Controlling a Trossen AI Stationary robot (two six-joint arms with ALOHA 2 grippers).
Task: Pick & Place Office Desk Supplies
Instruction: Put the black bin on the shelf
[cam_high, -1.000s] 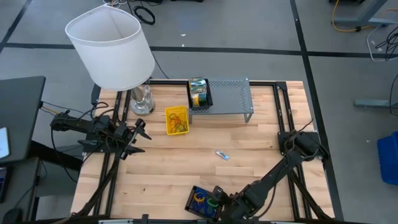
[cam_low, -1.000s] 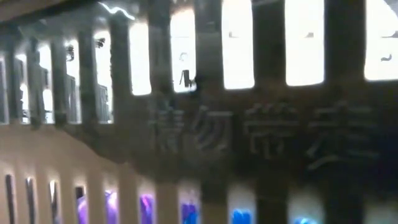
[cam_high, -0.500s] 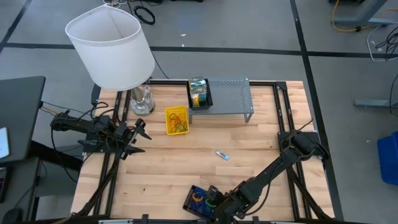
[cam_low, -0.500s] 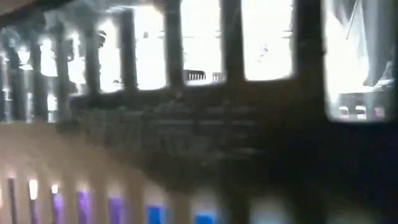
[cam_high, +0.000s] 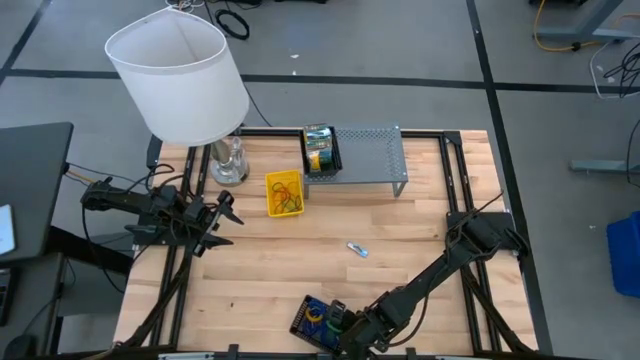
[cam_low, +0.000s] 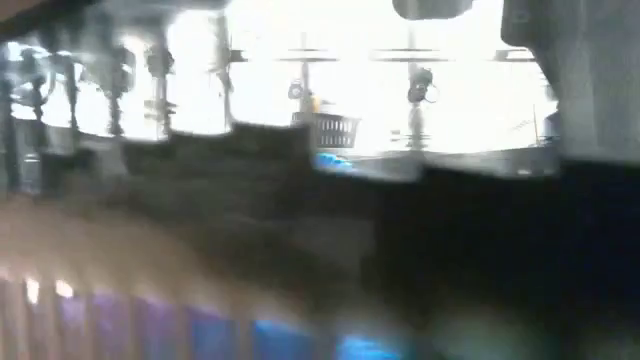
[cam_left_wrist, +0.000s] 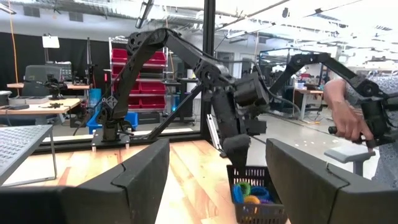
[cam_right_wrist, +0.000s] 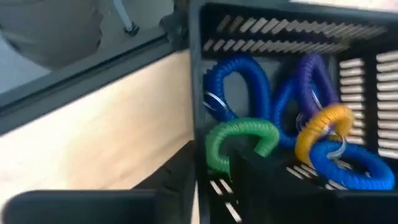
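A black slatted basket (cam_high: 312, 318) stands near the table's near edge. It holds coiled loops: blue (cam_right_wrist: 239, 81), green (cam_right_wrist: 242, 138), purple (cam_right_wrist: 314, 74) and orange (cam_right_wrist: 323, 124). My right gripper (cam_high: 340, 325) points steeply down at the basket's right side and is closing on its wall. At the table's left edge my left gripper (cam_high: 225, 212) waits, open and holding nothing. A yellow basket of rubber bands (cam_high: 283, 193) and a black basket of crayon boxes (cam_high: 321, 150) stand at the back. My right gripper has the black basket's side wall (cam_right_wrist: 195, 134) between its fingers, one finger (cam_right_wrist: 280, 186) inside the basket beside the green loop and the other outside. The fingers slant down from the table's right. The basket's bottom stays on the table as far as shows.
A tall lamp with a big white shade (cam_high: 180, 80) stands at the back left. A grey perforated shelf (cam_high: 372, 152) is at the back middle. A small blue-and-white item (cam_high: 357, 249) lies on bare wood mid-table. A person's hand (cam_left_wrist: 348, 121) shows beyond the table.
My right gripper has gone down and toward the table's left edge. The black basket has slid a little toward the left edge with it and turned slightly on the table.
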